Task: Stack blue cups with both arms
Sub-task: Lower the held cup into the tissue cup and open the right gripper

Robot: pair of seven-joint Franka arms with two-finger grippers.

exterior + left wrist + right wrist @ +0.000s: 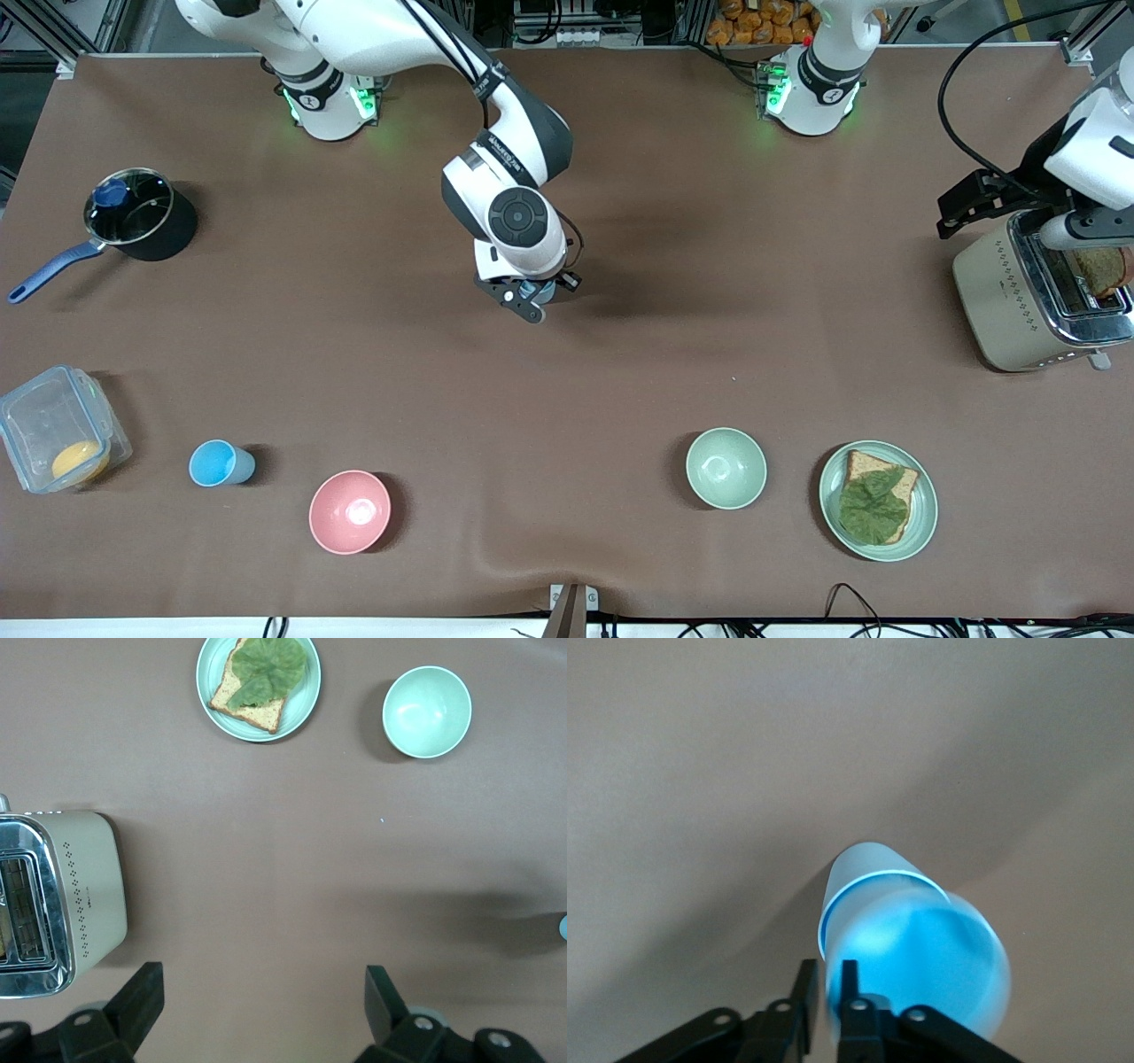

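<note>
My right gripper (530, 301) hangs over the middle of the table, shut on the rim of a bright blue cup (921, 948), with one finger inside and one outside. A paler blue cup (864, 864) looks nested under it. In the front view only a bit of blue (537, 289) shows under the hand. Another blue cup (220, 462) stands alone near the front edge, toward the right arm's end. My left gripper (261, 983) is open and empty, high beside the toaster (84, 895); the front view shows it (961, 208) too.
A pink bowl (349, 511) and a pale green bowl (726, 467) stand near the front edge. A green plate (921, 523) holds toast and a leaf. The toaster (1010, 301) sits at the left arm's end. A dark pot (142, 217) and a clear box (53, 425) sit at the right arm's end.
</note>
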